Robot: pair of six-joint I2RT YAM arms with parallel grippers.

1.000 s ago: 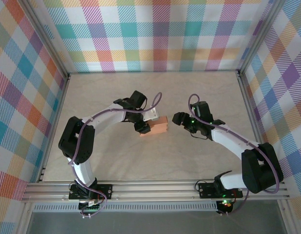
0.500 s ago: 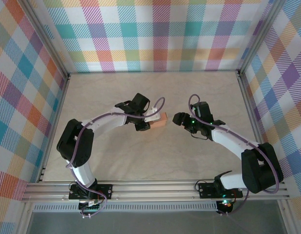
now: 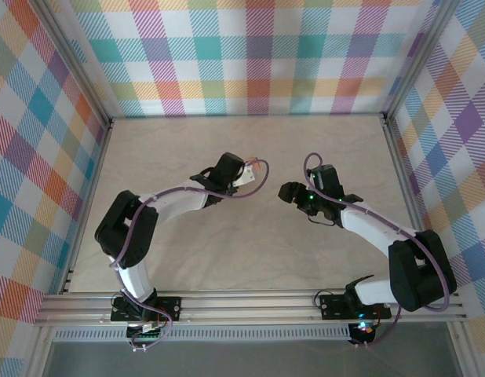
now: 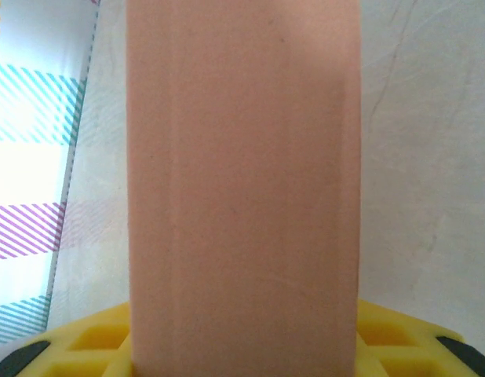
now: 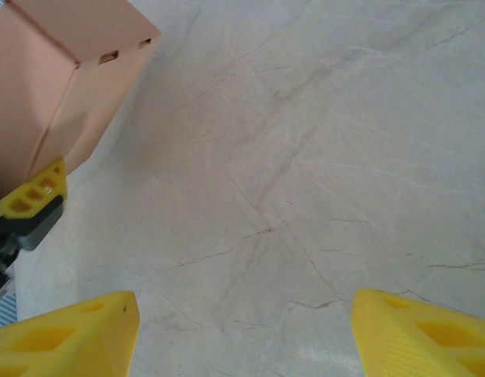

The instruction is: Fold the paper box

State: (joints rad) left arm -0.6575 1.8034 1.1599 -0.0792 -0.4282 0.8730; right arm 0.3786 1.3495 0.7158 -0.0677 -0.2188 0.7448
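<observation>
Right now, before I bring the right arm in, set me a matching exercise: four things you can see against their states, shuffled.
Things
1. salmon-orange card paper box
2. left gripper, yellow-fingered
3. right gripper, yellow-fingered
4. pale marbled table

States
A. open, nothing between its fingers
B. lying under both arms
C. held between two yellow fingers
D. shut on the card

Pairs: 1-C, 2-D, 3-A, 4-B
</observation>
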